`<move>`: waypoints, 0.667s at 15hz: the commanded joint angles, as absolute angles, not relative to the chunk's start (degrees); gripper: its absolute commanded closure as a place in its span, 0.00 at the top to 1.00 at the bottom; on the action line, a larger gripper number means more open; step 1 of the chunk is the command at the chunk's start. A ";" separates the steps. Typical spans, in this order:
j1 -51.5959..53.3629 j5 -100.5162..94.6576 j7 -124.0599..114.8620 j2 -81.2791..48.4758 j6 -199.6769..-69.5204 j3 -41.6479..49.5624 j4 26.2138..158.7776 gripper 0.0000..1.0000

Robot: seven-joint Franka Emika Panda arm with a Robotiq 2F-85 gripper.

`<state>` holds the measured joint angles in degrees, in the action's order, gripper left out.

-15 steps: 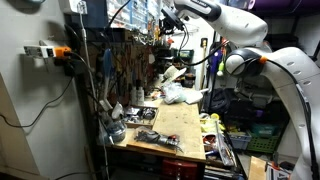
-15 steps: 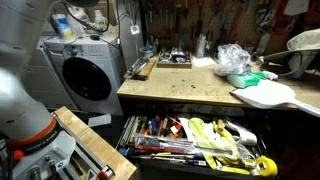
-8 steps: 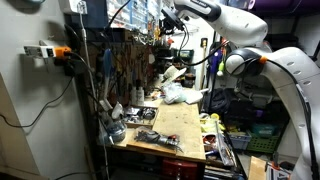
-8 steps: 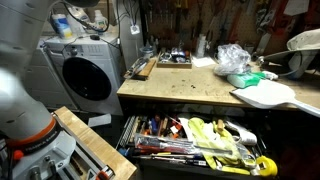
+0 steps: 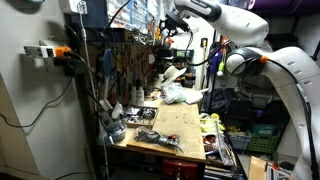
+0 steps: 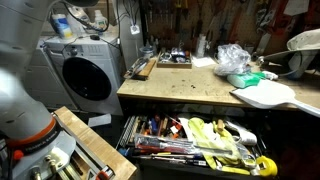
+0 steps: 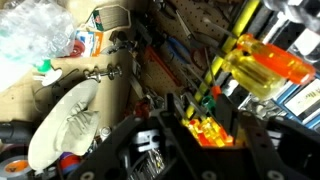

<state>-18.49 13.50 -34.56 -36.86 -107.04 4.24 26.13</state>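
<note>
My gripper (image 7: 200,135) is raised high at the back of the workbench, close to the tool wall (image 7: 170,55); an exterior view shows it at the end of the white arm (image 5: 172,22). In the wrist view its dark fingers (image 7: 175,121) stand apart on either side of a translucent yellow-orange tool handle (image 7: 197,122). Whether the pads still touch it I cannot tell. A larger yellow-orange handle (image 7: 265,65) hangs just beyond, at the upper right.
The wooden workbench (image 5: 175,125) (image 6: 190,90) carries a crumpled clear plastic bag (image 6: 232,58) (image 7: 35,30) and a flat white thing with a handle. Below it a drawer full of tools (image 6: 190,140) stands pulled out. A washing machine (image 6: 85,70) is beside the bench.
In an exterior view the wrist at the tool wall has shifted very slightly. Nothing on the bench or in the drawer has moved.
</note>
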 commanded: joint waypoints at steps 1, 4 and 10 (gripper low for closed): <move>-20.88 13.81 -22.43 -36.22 -102.91 1.89 25.96 0.77; -21.95 13.86 -11.83 -36.81 -103.69 0.89 25.14 0.99; -24.46 18.68 3.49 -36.36 -105.49 -4.23 26.02 1.00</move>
